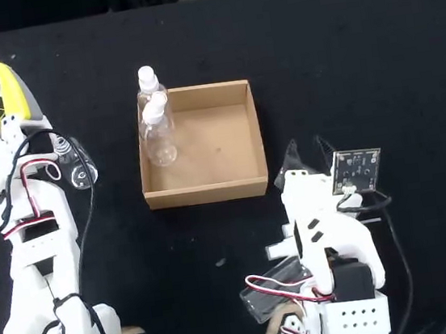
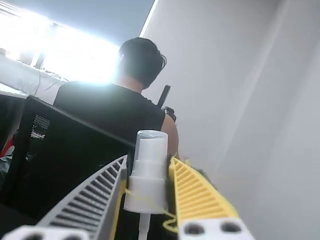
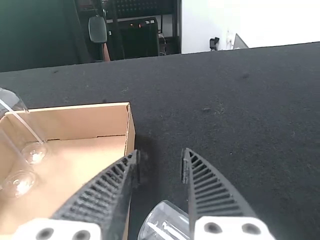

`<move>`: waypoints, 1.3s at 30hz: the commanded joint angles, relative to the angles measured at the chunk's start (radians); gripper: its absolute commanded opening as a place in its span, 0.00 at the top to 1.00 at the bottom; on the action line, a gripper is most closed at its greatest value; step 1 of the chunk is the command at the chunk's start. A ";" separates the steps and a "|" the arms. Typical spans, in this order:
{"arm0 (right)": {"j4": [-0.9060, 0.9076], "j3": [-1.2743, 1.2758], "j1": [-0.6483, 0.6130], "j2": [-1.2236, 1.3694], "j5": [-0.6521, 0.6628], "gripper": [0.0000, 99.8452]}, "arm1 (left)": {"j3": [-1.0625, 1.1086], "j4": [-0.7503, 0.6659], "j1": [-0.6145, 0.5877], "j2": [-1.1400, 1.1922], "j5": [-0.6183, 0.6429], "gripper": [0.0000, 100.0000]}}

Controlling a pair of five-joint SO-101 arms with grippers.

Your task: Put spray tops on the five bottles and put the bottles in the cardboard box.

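L claw [image 2: 147, 161] clamped on white plastic spray top [image 2: 149, 187], held up off black table [image 1: 356, 61]. R claw [image 3: 159, 157] fingers apart, just beside brown cardboard box [image 3: 75, 112] corner; clear open-necked bottle [image 3: 162, 222] low betw them, contact unclear. 2 capped clear bottles [image 1: 159, 134] inside box along one wall. Second open bottle [image 1: 72, 165] on table beside L arm [image 1: 31, 231].

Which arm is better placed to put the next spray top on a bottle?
Left: its gripper is shut on a spray top, and a clear bottle lies on the table beside that arm.
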 commanded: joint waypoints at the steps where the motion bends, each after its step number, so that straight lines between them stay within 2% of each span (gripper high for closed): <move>1: -0.032 -0.031 -0.014 -0.094 0.008 0.87 | -0.048 -0.020 0.008 -0.023 0.000 0.97; 16: -0.032 -0.031 -0.014 -0.094 0.008 0.87 | -0.085 -0.017 0.005 -0.021 -0.003 0.97; 23: -0.032 -0.030 -0.015 -0.094 0.008 0.87 | -0.131 0.132 0.004 -0.025 -0.043 0.97; 39: -0.034 -0.031 -0.015 -0.094 0.008 0.87 | -0.171 0.143 0.008 -0.032 -0.043 0.97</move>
